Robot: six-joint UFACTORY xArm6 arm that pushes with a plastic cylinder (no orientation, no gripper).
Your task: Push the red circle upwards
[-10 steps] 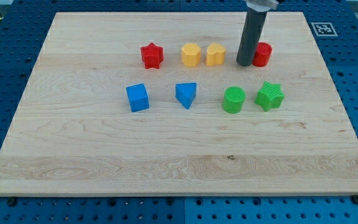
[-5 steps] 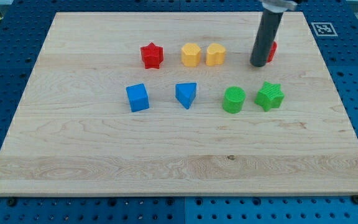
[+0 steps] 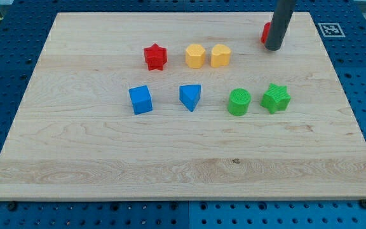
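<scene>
The red circle point(image 3: 266, 32) lies near the view's top right of the wooden board and is mostly hidden behind my rod; only its left edge shows. My tip point(image 3: 273, 48) rests on the board just below and to the right of it, touching or very close to it.
A red star point(image 3: 155, 56), a yellow hexagon point(image 3: 195, 56) and a yellow heart point(image 3: 220, 56) form a row left of my tip. Below lie a blue cube point(image 3: 140, 100), a blue triangle point(image 3: 190, 97), a green cylinder point(image 3: 239, 102) and a green star point(image 3: 276, 98). The board's top edge point(image 3: 183, 13) is close above the red circle.
My tip has moved up and to the right, and the red circle has slid upwards with it, from the yellow blocks' row towards the board's top edge.
</scene>
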